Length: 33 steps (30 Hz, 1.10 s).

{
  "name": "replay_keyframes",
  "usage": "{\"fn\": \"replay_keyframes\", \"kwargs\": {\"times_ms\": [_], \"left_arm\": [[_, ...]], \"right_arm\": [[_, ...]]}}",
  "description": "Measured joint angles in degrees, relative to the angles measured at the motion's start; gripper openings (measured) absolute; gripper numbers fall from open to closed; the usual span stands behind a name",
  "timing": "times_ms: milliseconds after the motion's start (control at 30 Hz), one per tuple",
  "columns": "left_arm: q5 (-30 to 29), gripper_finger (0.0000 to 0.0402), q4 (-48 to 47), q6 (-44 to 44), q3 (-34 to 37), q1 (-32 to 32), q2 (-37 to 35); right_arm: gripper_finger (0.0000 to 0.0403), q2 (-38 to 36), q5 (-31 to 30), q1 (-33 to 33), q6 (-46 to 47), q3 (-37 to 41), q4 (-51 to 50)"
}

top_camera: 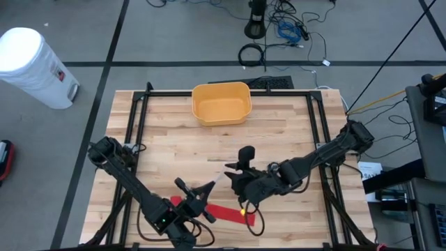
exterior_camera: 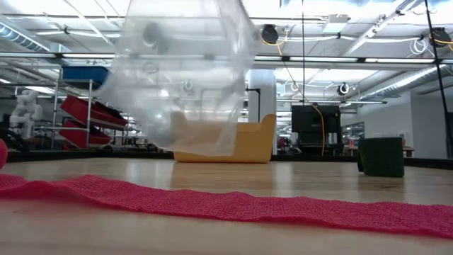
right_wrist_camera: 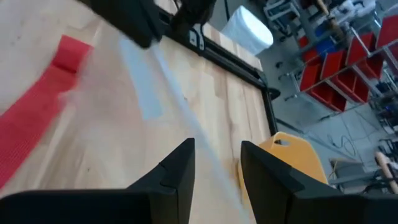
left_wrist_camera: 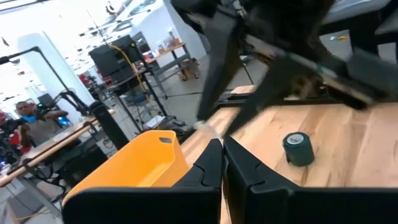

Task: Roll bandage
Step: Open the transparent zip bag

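Two dark robot arms with black grippers

The left arm (top_camera: 132,183) and right arm (top_camera: 317,159) are made of black jointed segments; each gripper has two flat, angular black fingers (right_wrist_camera: 177,171), and one small light glows near the right wrist.

Red, yellow and pale wood

A red woven bandage (top_camera: 226,213) lies on the light striped-plank table (top_camera: 167,150); at twelve o'clock a yellow bin (top_camera: 221,102), toward the middle a dark green roll (left_wrist_camera: 298,148), and a clear bag (exterior_camera: 187,78).
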<state>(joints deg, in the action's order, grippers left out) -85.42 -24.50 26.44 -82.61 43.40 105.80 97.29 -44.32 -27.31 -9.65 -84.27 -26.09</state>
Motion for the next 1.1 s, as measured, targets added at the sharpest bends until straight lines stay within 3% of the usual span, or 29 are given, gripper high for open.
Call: {"fn": "replay_keyframes", "kwargs": {"times_ms": [133,267,533,667,767,933,1100], "left_arm": [[0.1,0.0001,0.0,0.0,0.0,0.0,0.0],[0.2,0.0001,0.0,-0.1,0.0,0.0,0.0],[2.1,0.0001,-0.1,-3.2,0.0,0.0,0.0],[2.2,0.0001,-0.2,-3.3,0.0,0.0,0.0],[2.2,0.0001,-0.2,-3.3,0.0,0.0,0.0],[2.7,0.0001,-0.2,-3.3,0.0,0.0,0.0],[2.7,0.0001,-0.2,-3.3,0.0,0.0,0.0]], "right_arm": [[0.0114,-2.3,1.9,-0.6,-1.9,-0.3,-0.2],[0.0114,-4.0,11.3,-0.1,-2.0,-0.6,-0.7],[0.0114,-4.0,24.6,5.3,-1.4,-0.6,-4.7],[0.0114,-4.0,25.8,6.8,-1.7,-0.6,-4.4],[0.0109,-4.0,30.3,7.9,-1.5,-0.6,-4.2],[0.0076,-4.0,32.5,8.7,-1.6,-0.6,-3.4],[0.0017,-4.0,36.1,9.3,-2.0,-0.6,-2.8]]}}
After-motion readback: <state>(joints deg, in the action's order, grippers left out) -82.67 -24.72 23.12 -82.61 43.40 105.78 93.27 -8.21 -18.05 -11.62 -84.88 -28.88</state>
